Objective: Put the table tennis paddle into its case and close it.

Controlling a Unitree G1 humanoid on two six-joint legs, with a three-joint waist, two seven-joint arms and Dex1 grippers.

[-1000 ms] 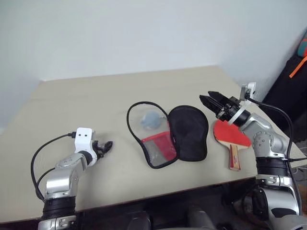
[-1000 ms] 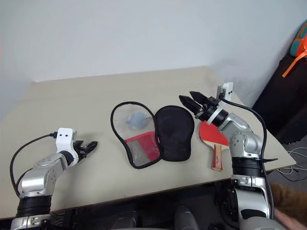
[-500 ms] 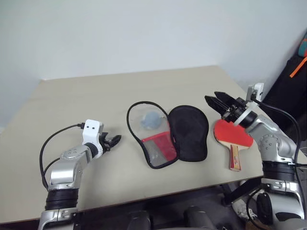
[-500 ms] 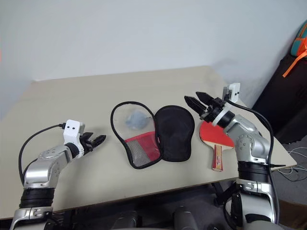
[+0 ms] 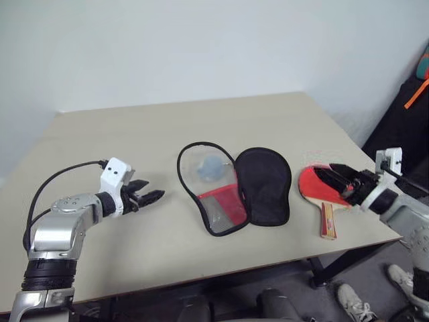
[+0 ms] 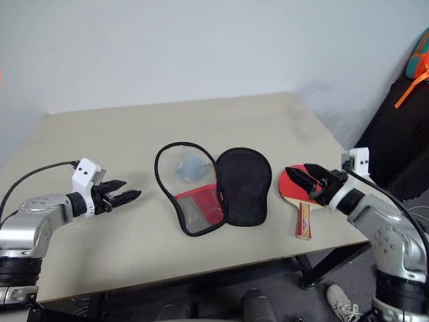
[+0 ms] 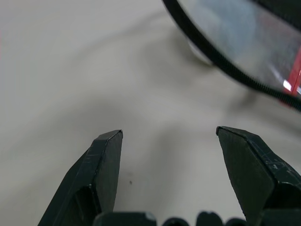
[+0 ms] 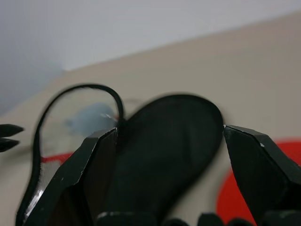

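The case [image 5: 265, 184] lies unzipped and spread flat in the middle of the table, with its black lining half on the right and its mesh and red half [image 5: 218, 204] on the left. A grey-blue soft lump [image 5: 212, 168] rests in the left half. To the right of the case lies the table tennis paddle [image 5: 310, 188], red blade up, its wooden handle [image 5: 328, 220] pointing at the near edge. My right gripper [image 5: 324, 170] hovers open well above the table, in front of the blade in my view, pointing toward the case. My left gripper [image 5: 153, 190] is open and empty, left of the case and aimed at it.
The tan table [image 5: 134, 134] ends close to the paddle on the right and near the handle in front. A dark bag with an orange strap [image 5: 415, 94] stands beyond the right edge. White shoes [image 5: 352, 298] show on the floor at lower right.
My right gripper pulled back to the right and sank, from above the case's edge to in front of the paddle blade in my view. My left gripper rose a little and swung toward the case.
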